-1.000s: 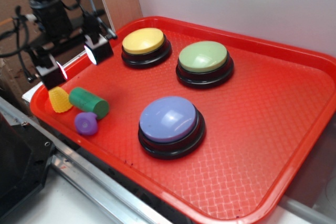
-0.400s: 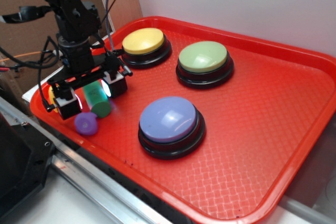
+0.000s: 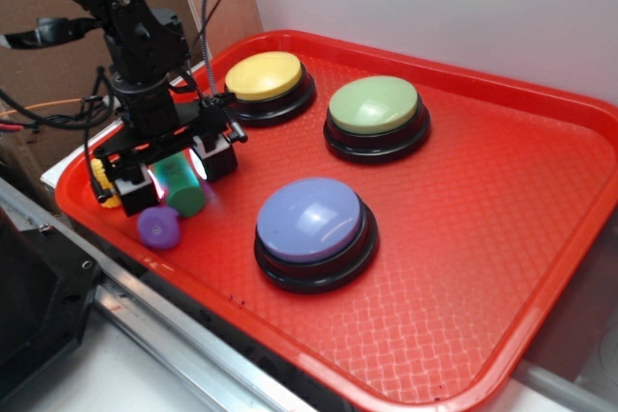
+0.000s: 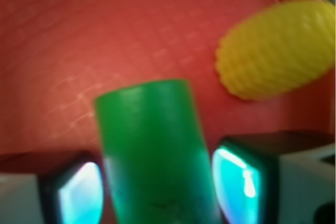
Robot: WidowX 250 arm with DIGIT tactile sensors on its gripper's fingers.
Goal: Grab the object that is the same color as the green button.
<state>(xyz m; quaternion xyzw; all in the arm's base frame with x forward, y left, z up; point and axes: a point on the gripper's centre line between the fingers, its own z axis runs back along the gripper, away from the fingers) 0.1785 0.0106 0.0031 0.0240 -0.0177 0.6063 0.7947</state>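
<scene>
Your black arm comes in from the top left corner and bends down over the near left end of the red tray (image 3: 541, 238). The wrist points almost straight down, and the gripper (image 3: 177, 169) hangs low, right at the tray floor.

The two fingers are spread apart, one on each side of the green cylinder (image 3: 178, 183). In the wrist view the green cylinder (image 4: 155, 156) sits right in the middle, with a glowing finger pad (image 4: 235, 182) close on one side and another close on the other. You can see a thin gap by each pad, so the gripper is around the piece but has not squeezed it. The cylinder lies on its side on the tray.

The yellow cone (image 4: 275, 51) lies just beside the gripper, on its far left side, mostly hidden behind a finger in the outside view. The purple knob (image 3: 157, 227) sits just in front of the gripper, near the tray edge.

The green button (image 3: 375, 113) is well away to the gripper's right and farther back. The yellow button (image 3: 264, 79) is behind the gripper, fairly near. The blue button (image 3: 311, 224) is to its right and closer to the front.
</scene>
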